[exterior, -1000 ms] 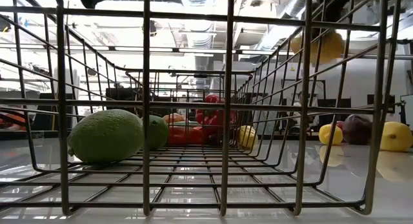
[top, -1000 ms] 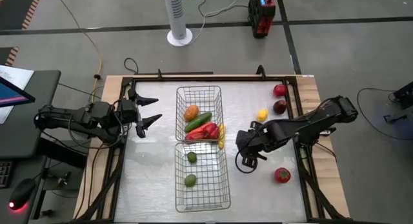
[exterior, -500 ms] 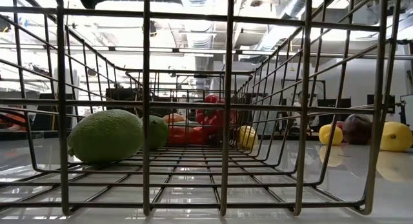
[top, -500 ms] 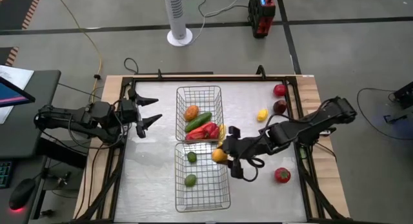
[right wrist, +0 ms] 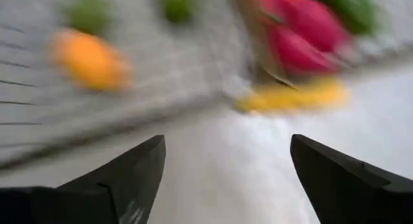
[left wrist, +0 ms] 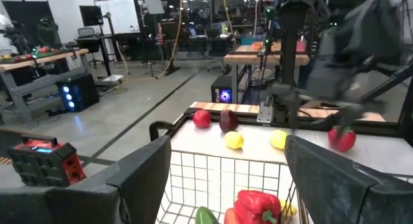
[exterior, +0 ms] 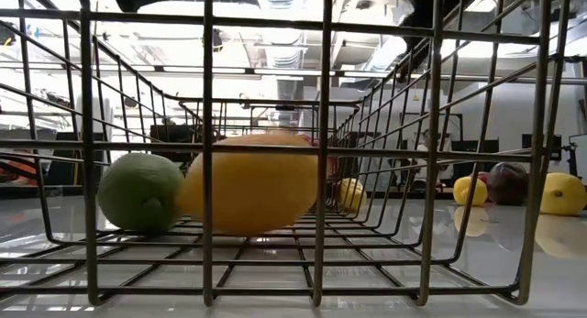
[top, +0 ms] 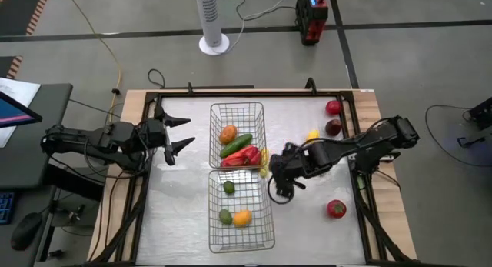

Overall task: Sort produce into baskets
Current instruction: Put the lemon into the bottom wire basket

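Observation:
Two wire-mesh baskets stand end to end mid-table. The far basket [top: 237,113] holds an orange, a cucumber and red peppers. The near basket [top: 261,236] holds two limes [top: 225,216] and a yellow lemon [top: 242,218], which is still moving on the basket floor against the nearer lime [exterior: 139,191]. My right gripper [top: 273,186] is open and empty, just right of the near basket's far right corner. Its wrist view [right wrist: 227,143] shows the lemon [right wrist: 90,59] beyond its fingers. My left gripper [top: 178,134] is open and empty, left of the far basket.
A banana [top: 264,163] lies against the far basket's right side. On the table's right part lie a lemon [top: 312,135], a red apple [top: 333,107], a dark-red apple [top: 333,127] and a red piece [top: 336,208] nearer the front. A dark frame edges the table.
My right gripper has carried the yellow lemon toward the table's left, over the near basket's right wall, and let it go. The lemon has dropped into the near basket and is still moving beside the nearer lime. The gripper has then drawn back toward the right.

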Tool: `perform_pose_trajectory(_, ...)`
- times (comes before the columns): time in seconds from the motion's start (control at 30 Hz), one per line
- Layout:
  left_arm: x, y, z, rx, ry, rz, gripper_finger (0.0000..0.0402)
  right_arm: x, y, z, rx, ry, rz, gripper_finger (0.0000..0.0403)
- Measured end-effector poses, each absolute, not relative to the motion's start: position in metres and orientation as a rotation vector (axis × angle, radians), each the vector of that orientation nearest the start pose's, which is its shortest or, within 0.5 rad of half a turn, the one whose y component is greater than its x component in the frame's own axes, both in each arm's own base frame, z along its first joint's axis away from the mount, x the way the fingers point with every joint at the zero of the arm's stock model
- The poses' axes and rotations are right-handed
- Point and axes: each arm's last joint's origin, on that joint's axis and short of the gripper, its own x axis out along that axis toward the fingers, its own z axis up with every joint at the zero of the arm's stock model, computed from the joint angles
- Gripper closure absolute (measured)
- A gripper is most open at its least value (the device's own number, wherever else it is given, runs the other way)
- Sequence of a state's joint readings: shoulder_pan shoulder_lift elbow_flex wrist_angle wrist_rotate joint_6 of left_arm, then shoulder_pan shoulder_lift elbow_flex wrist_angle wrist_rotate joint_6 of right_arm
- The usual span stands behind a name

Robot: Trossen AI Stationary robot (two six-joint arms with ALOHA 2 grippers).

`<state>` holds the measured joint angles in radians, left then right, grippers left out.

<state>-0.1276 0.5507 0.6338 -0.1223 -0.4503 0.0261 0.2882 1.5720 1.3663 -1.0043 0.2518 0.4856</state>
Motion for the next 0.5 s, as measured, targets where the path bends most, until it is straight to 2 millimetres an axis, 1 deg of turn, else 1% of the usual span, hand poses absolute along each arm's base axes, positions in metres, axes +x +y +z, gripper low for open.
perform_pose_trajectory(0.13, 0.129, -0.004, 0.318, 0.036, 0.040, 0.323, 0.0110, 0.270, 0.063, 0.277, 0.015, 1.365, -0.438, 0.0063)
perform_pose_trajectory(0.2, 0.129, -0.004, 0.318, 0.037, 0.040, 0.323, 0.0110, 0.258, 0.058, 0.269, -0.038, 1.476, -0.483, 0.0072)
perform_pose_trajectory(0.27, 0.129, -0.004, 0.318, 0.040, 0.039, 0.323, 0.0110, 0.248, 0.055, 0.256, -0.098, 1.571, -0.507, 0.0077)
perform_pose_trajectory(0.33, 0.129, -0.004, 0.318, 0.041, 0.039, 0.323, 0.0110, 0.241, 0.053, 0.243, -0.136, 1.652, -0.475, 0.0080)
perform_pose_trajectory(0.43, 0.129, -0.004, 0.318, 0.041, 0.039, 0.323, 0.0110, 0.233, 0.050, 0.223, -0.146, 1.788, -0.342, 0.0077)
perform_pose_trajectory(0.5, 0.129, -0.004, 0.319, 0.039, 0.038, 0.323, 0.0110, 0.229, 0.048, 0.214, -0.179, 1.846, -0.257, 0.0070)
